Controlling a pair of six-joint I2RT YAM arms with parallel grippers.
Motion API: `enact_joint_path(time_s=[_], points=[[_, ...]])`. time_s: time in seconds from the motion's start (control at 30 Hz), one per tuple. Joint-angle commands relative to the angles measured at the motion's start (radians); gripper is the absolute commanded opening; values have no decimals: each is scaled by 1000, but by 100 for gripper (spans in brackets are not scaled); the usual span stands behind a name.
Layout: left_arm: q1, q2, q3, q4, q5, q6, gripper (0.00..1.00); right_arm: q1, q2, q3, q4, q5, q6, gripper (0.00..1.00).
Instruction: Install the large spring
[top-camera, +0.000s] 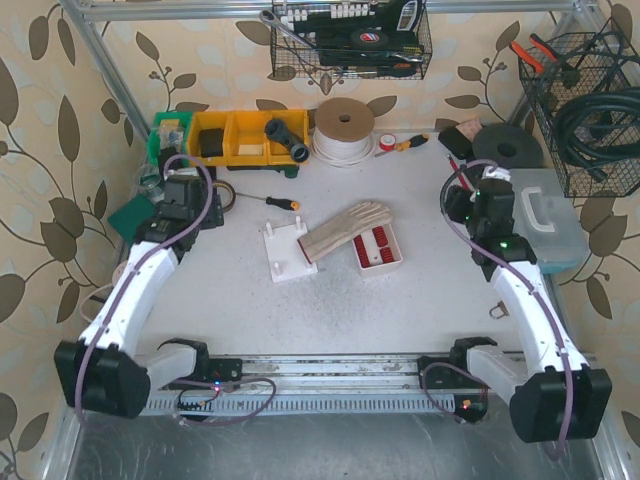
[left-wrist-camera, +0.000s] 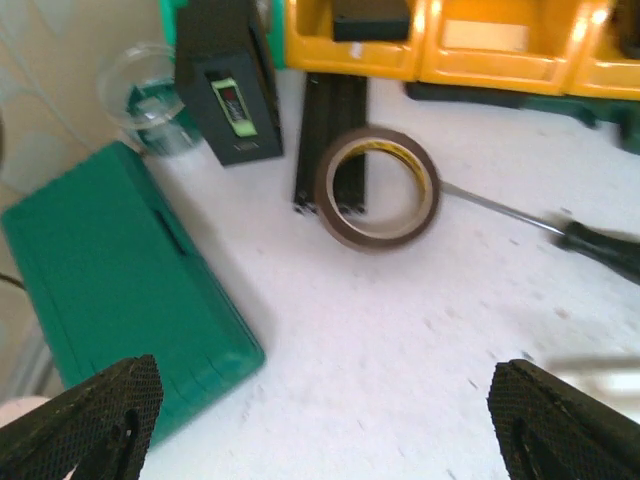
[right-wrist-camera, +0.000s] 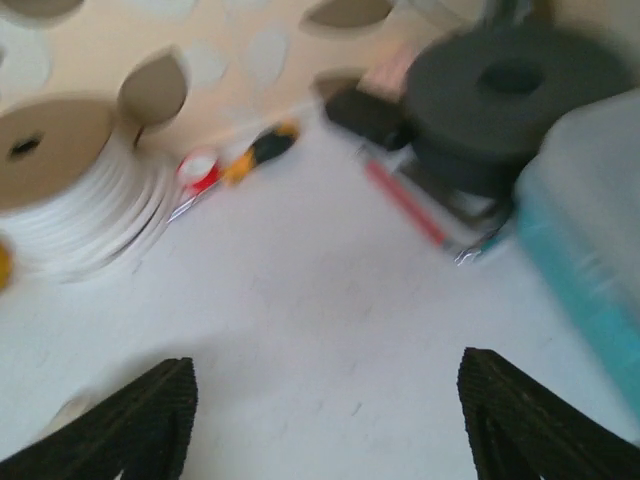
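Note:
A white tray (top-camera: 377, 249) with red springs in it sits at mid-table; at this size I cannot tell which one is the large spring. Left of it lies a white base plate (top-camera: 283, 254) with upright pegs, and a beige glove (top-camera: 345, 230) rests across both. My left gripper (top-camera: 183, 185) (left-wrist-camera: 325, 420) hovers at the far left above bare table, open and holding nothing. My right gripper (top-camera: 488, 192) (right-wrist-camera: 325, 420) is at the far right, also open over bare table, with nothing between its fingers. Neither wrist view shows the tray, but the left one shows an edge of the plate.
Near the left gripper lie a green case (left-wrist-camera: 110, 290), a brown tape roll (left-wrist-camera: 377, 187) and a screwdriver (top-camera: 283, 202). Yellow bins (top-camera: 245, 137) and a white cord spool (top-camera: 343, 130) line the back. A black disc (right-wrist-camera: 510, 90) and a teal box (top-camera: 545, 215) flank the right gripper.

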Motion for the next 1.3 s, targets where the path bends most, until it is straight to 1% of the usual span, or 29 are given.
enact_joint_path(time_s=[0.0,0.07,0.13,0.17,0.2,0.27,0.37,0.4,0.47,0.57,0.63,0.73,0.9,1.0,1.13,1.27], points=[[19,-137,22,-217,307,-80,91,31,1,-32,-159,-390,206,68],[20,-186,16,-267,324,-123,91,159,-15,-76,-128,-367,299,69],[20,-249,-12,-289,347,-168,91,300,-4,-82,-141,-267,367,74],[20,-273,-27,-292,385,-182,94,361,13,-76,-136,-234,386,76],[20,-291,-43,-292,426,-192,96,411,36,-56,-146,-218,408,77],[20,-323,-79,-282,487,-228,96,502,74,-25,-179,-127,478,80],[15,-371,-164,-229,564,-291,96,590,97,-25,-172,-44,571,90],[6,-383,-192,-200,595,-312,95,603,104,-25,-170,-35,607,94],[-52,-393,-234,-150,601,-354,94,606,129,-25,-156,-37,657,95],[-189,-385,-254,-115,492,-398,91,607,167,-34,-118,-35,754,96],[-280,-388,-266,-89,421,-435,91,610,194,-48,-77,-29,803,100],[-353,-408,-298,-24,373,-495,90,611,242,-56,-41,-20,840,100],[-377,-437,-381,102,375,-536,90,613,335,2,-26,-39,839,96],[-383,-456,-378,117,396,-547,90,615,384,47,-30,-31,835,94],[-383,-494,-362,94,392,-537,89,619,442,98,-47,-23,840,90],[-385,-496,-363,119,396,-541,90,646,464,119,-55,26,855,90]])
